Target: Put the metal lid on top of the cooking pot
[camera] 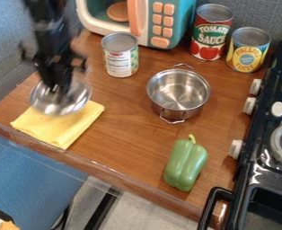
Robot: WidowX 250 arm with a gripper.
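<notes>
The tool looks closed on the middle of the metal lid over the folded yellow cloth, well apart from the cooking pot, where a tilted or off-centre release could make it slide off.

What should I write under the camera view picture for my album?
A black claw at the shiny lid over part of a yellow cloth, while the cooking pot sits open.
</notes>
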